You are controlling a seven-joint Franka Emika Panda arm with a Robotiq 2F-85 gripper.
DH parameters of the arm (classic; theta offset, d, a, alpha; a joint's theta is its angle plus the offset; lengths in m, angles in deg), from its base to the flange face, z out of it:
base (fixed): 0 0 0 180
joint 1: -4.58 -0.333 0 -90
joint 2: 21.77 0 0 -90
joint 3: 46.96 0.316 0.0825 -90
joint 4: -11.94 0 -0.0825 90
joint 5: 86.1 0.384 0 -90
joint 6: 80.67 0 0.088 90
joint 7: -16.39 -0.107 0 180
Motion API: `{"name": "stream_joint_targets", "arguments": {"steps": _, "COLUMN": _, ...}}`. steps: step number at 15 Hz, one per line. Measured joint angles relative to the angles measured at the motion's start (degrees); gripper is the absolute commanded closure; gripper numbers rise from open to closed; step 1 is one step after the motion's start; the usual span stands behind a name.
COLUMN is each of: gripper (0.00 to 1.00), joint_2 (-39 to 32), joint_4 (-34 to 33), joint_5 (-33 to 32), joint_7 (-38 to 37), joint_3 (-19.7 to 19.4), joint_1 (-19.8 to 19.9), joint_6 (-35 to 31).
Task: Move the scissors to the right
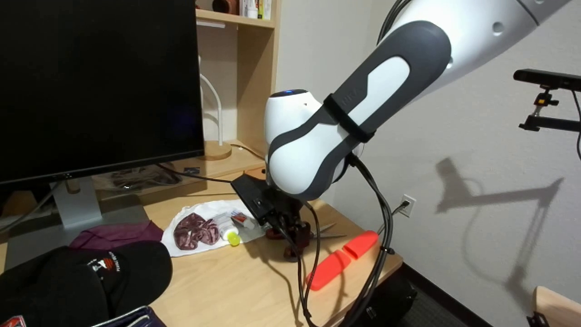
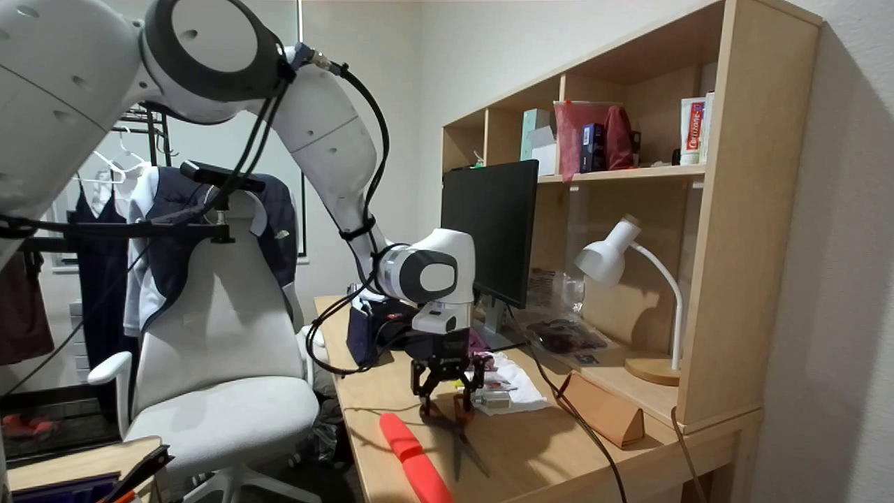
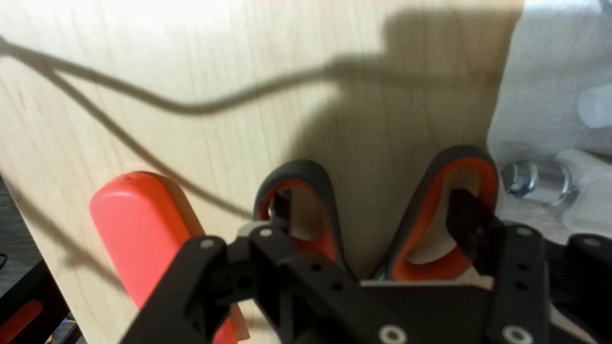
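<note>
The scissors [image 3: 432, 271] lie on the desk with their orange and dark grey loop handles spread apart. Their slim blades show slightly open in both exterior views [image 1: 330, 236] [image 2: 473, 455]. My gripper [image 3: 373, 210] is open and points down over the handles; it also shows in both exterior views [image 1: 297, 245] [image 2: 445, 407]. In the wrist view one fingertip overlaps each loop opening; I cannot tell how deep they reach. The gripper body hides the pivot and blades in the wrist view.
A thick orange-red stick [image 1: 329, 270] lies beside the scissors near the desk edge [image 2: 415, 457]. A white cloth [image 2: 524, 384] with tubes and small items lies on the other side. A tan triangular case [image 2: 601, 409], a dark cable [image 2: 580, 419], a monitor [image 1: 100, 91] and a black cap [image 1: 131, 268] are nearby.
</note>
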Motion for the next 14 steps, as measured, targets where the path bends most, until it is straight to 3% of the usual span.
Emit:
{"name": "stream_joint_targets", "arguments": {"steps": 2, "gripper": 0.0, "joint_2": 0.0, "joint_4": 0.11, "joint_5": 0.0, "joint_7": 0.79, "joint_3": 0.01, "joint_1": 0.0, "joint_6": 0.0}}
{"name": "stream_joint_targets", "arguments": {"steps": 3, "gripper": 0.25, "joint_2": 0.0, "joint_4": 0.17, "joint_5": 0.0, "joint_7": 1.24, "joint_3": 0.02, "joint_1": 0.0, "joint_6": 0.0}}
{"name": "stream_joint_targets", "arguments": {"steps": 4, "gripper": 0.26, "joint_2": 0.0, "joint_4": 0.26, "joint_5": 0.0, "joint_7": 1.48, "joint_3": 0.04, "joint_1": 0.0, "joint_6": 0.0}}
{"name": "stream_joint_targets", "arguments": {"steps": 14, "gripper": 0.91, "joint_2": 0.35, "joint_4": 0.91, "joint_5": 0.0, "joint_7": 1.7, "joint_3": 0.09, "joint_1": -0.01, "joint_6": -0.45}}
